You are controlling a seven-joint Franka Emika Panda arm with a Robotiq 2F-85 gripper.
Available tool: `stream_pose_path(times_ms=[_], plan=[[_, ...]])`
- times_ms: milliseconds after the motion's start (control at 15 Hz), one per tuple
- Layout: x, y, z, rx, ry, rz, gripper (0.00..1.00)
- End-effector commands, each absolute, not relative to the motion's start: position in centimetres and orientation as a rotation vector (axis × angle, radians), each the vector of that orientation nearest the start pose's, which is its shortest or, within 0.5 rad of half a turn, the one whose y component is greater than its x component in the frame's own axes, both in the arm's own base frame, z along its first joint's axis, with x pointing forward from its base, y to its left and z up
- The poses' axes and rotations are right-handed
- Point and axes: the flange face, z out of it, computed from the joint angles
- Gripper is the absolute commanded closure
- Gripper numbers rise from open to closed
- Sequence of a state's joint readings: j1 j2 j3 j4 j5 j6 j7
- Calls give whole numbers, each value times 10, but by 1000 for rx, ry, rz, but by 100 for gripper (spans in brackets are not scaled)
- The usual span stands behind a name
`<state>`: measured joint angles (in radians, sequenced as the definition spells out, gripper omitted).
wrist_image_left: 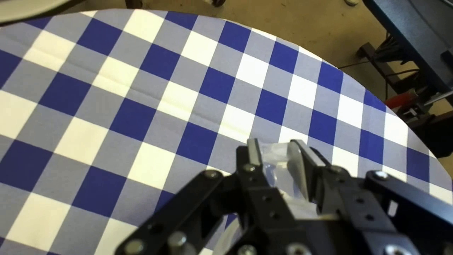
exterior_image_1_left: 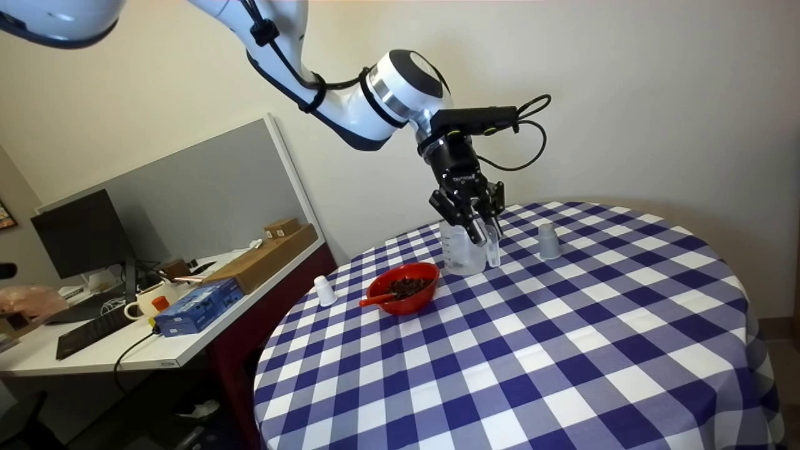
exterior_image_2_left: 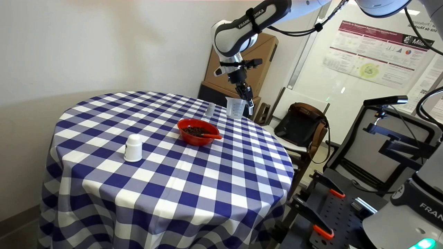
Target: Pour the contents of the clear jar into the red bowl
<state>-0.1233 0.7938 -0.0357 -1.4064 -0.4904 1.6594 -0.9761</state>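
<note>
The clear jar (exterior_image_1_left: 462,251) was upright near the red bowl (exterior_image_1_left: 432,275).
The gripper (wrist_image_left: 275,150) was clamped on the jar's handle (exterior_image_1_left: 493,251), which pointed away from the bowl; beside the fingertips (wrist_image_left: 254,152), the jar opened upward, long axis near vertical.

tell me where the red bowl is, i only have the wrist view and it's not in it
Observer: The red bowl stands apart from the jar; an exterior view shows checked cloth between them.
Operator: ok, anything in it
Observer: Yes, dark bits lie inside, visible in both exterior views.
</note>
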Motion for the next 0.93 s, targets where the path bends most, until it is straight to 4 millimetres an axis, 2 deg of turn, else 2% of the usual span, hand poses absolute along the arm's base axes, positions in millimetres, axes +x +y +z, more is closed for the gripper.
stream_pose_path(times_ms=[0,467,867], plan=[[659,-140,195,-2794,-1345,1224,93],[663,-126,155,-2949,-1106,1361,93],[661,-135,125,-3002,-876,1452,93]])
